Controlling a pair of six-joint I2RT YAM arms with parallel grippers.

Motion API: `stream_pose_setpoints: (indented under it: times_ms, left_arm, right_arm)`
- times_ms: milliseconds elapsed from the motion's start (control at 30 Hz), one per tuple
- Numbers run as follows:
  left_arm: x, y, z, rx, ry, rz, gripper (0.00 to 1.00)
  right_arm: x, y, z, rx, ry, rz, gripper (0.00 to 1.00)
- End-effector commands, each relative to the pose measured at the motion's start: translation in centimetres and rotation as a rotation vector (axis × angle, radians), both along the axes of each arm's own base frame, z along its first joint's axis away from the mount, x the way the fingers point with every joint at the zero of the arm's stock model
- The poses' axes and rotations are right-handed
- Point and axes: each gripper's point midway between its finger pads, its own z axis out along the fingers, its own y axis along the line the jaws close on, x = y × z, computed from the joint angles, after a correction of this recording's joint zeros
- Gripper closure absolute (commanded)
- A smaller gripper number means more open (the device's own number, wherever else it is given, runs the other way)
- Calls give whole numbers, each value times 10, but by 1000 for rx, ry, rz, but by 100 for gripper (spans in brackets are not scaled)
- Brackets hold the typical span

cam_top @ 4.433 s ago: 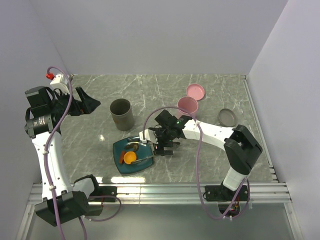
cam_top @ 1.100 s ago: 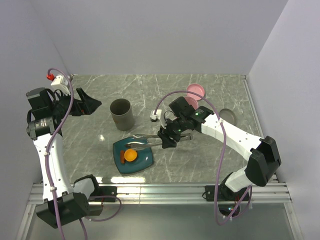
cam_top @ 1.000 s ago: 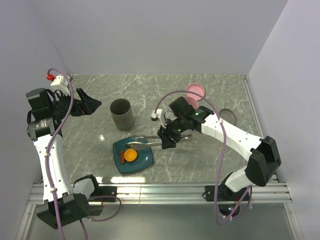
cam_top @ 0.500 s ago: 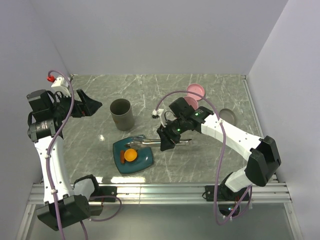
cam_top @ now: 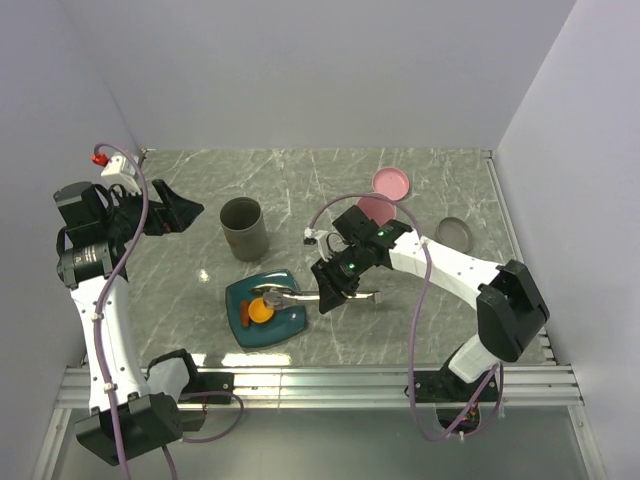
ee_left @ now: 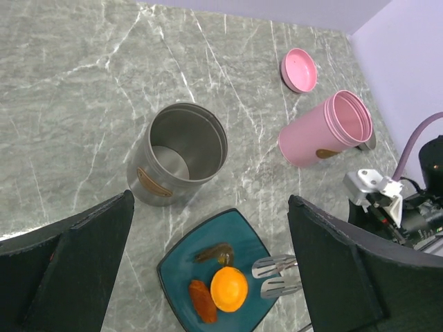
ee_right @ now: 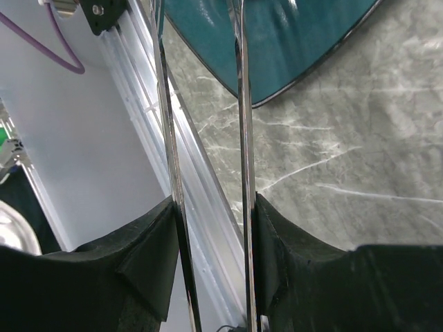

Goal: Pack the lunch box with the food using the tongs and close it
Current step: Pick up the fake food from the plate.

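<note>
Right fingers point(ee_right: 149, 256) clamped on both arms of the tongs point(ee_right: 243, 138). Tong tips over teal plate point(ee_left: 178, 266), just beside orange piece point(ee_left: 229, 288). Thin brown piece point(ee_left: 213, 252) on same plate. Left fingers point(ee_left: 69, 270) spread wide, high above bench point(ee_left: 69, 104). Steel canister point(ee_left: 181, 152) and pink canister point(ee_left: 325, 128) each carry a small brown label, unreadable.

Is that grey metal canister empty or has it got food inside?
Empty. The left wrist view looks down into the open grey metal canister and shows only bare metal walls and floor.
</note>
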Motion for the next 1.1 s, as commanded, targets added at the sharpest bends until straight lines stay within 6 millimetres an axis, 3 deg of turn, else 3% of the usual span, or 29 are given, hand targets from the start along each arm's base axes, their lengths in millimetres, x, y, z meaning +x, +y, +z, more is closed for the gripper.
stream_pose_setpoints:
  times_ms: [0, 567, 933, 1067]
  left_arm:
    - [1, 3, 11, 18, -58, 24, 1]
    - [-3, 2, 7, 30, -63, 27, 1]
    - [-5, 1, -2, 31, -55, 12, 1]
    - [-5, 0, -1, 37, -57, 10, 1]
  right_arm:
    - [0, 8, -1, 36, 36, -11, 50]
    - [5, 16, -22, -23, 128, -43, 52]
    - [3, 6, 6, 35, 63, -58, 52]
    - [2, 5, 0, 17, 81, -59, 52]
